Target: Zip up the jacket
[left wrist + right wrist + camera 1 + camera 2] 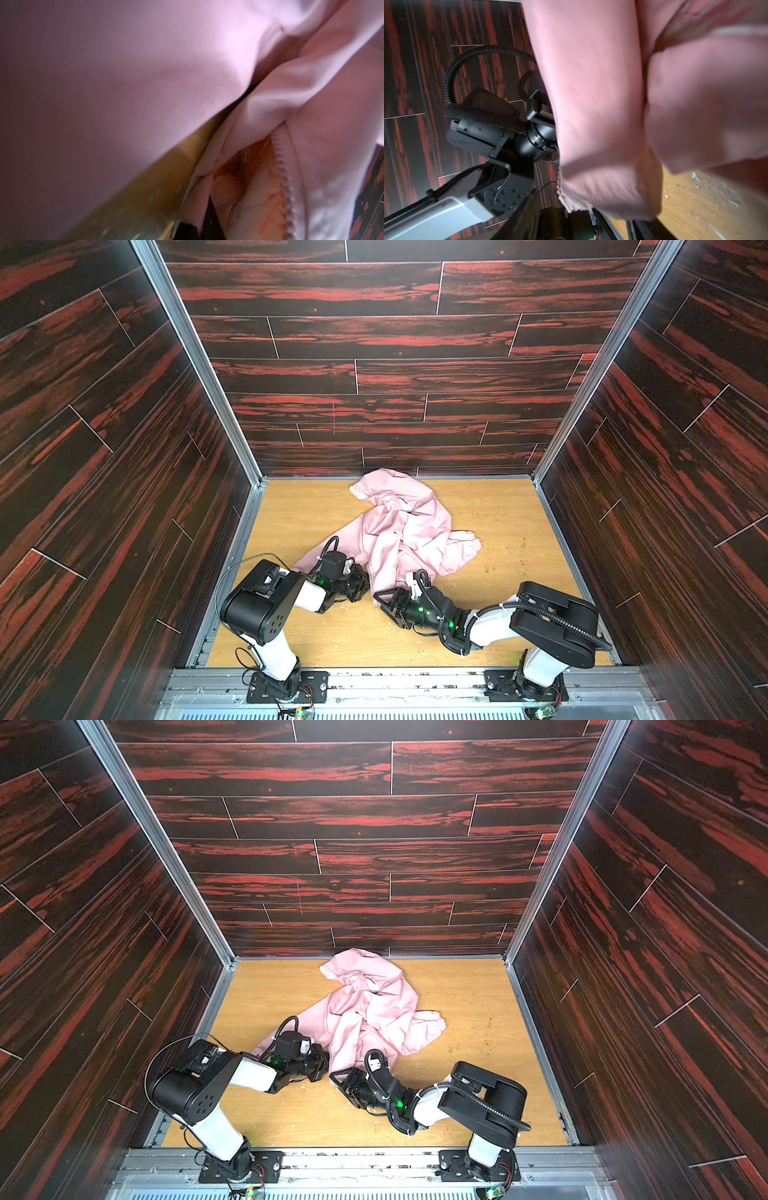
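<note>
The light-pink jacket (407, 526) (374, 1006) lies crumpled on the wooden table, one cuffed sleeve out to the right. My left gripper (368, 587) (326, 1063) is at its near left edge, shut on a fold of the fabric (200, 226); a row of zipper teeth (283, 178) runs beside the pinch. My right gripper (382, 600) (337, 1078) sits just to the right, at the jacket's lowest corner. In the right wrist view that corner, with its toothed zipper edge (560, 191), hangs between the open jaws (587, 220), a gap showing on one side.
Dark red-streaked walls close in the table (498, 614) on three sides. A metal rail (395, 680) with both arm bases runs along the front. Crumbs (490, 568) dot the right part of the table. The left arm's wrist (492, 133) is close to my right gripper.
</note>
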Motion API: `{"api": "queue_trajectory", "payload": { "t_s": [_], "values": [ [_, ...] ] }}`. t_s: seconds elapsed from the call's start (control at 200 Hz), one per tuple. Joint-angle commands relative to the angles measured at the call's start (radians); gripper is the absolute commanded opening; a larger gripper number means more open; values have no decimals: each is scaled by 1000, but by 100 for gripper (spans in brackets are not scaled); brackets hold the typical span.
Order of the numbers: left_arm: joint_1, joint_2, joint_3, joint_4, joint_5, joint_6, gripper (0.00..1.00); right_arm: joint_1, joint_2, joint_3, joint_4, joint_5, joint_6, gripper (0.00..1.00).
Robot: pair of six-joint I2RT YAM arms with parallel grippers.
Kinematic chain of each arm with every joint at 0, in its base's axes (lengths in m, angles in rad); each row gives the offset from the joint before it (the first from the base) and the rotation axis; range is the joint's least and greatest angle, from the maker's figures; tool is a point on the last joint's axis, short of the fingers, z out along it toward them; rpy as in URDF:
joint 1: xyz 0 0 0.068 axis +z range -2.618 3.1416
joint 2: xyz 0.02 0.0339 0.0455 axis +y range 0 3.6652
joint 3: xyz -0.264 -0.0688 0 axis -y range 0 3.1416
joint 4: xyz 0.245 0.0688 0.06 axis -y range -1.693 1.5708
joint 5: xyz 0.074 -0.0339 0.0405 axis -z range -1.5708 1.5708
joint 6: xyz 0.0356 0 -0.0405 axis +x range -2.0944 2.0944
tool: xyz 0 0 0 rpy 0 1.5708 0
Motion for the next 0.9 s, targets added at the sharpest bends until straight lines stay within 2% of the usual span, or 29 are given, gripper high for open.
{"api": "queue_trajectory", "payload": {
  "t_s": [0.0,0.135,0.366,0.566,0.892],
  "values": [
    [5,-18,-4,-45,-9,10,0,4,33,-24,104,42,24,60],
    [4,-17,-9,-43,-11,5,0,-7,79,-32,196,43,0,46],
    [4,-23,-10,-52,-12,7,0,-10,131,-5,247,29,-40,48],
    [5,-31,-23,-51,-14,7,0,-18,188,5,325,24,-50,34],
    [4,-43,-32,-66,-16,16,0,-22,220,22,367,9,-90,24]
  ]
}}
